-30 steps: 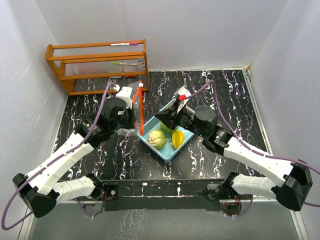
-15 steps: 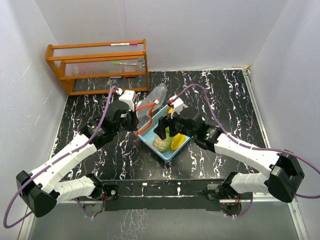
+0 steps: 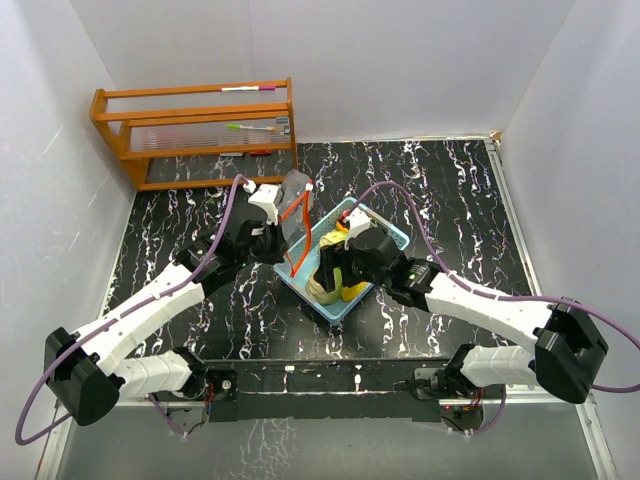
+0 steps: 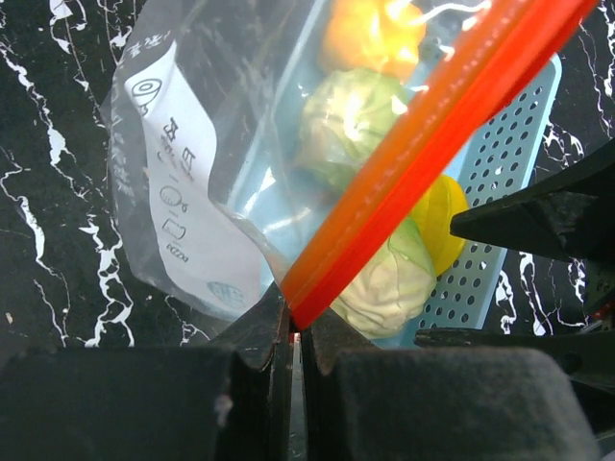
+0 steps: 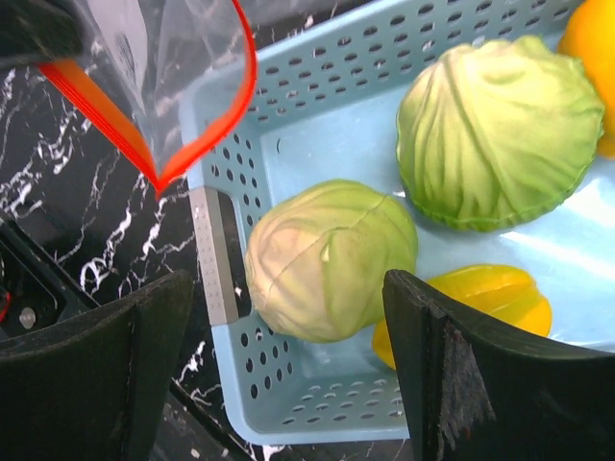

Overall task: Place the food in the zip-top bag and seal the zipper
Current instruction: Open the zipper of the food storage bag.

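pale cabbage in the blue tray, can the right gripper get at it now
Probably yes: the right gripper is open, a finger either side of the pale cabbage, nothing between. The left gripper holds the bag off to one side.

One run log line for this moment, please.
left gripper: shut on zipper | right gripper: open over pale cabbage | food: in tray

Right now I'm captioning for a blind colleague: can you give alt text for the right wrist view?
The right gripper hangs open over a pale cabbage in a light blue tray, beside a greener cabbage, a yellow piece and an orange piece. A clear bag with a red zipper gapes at upper left.
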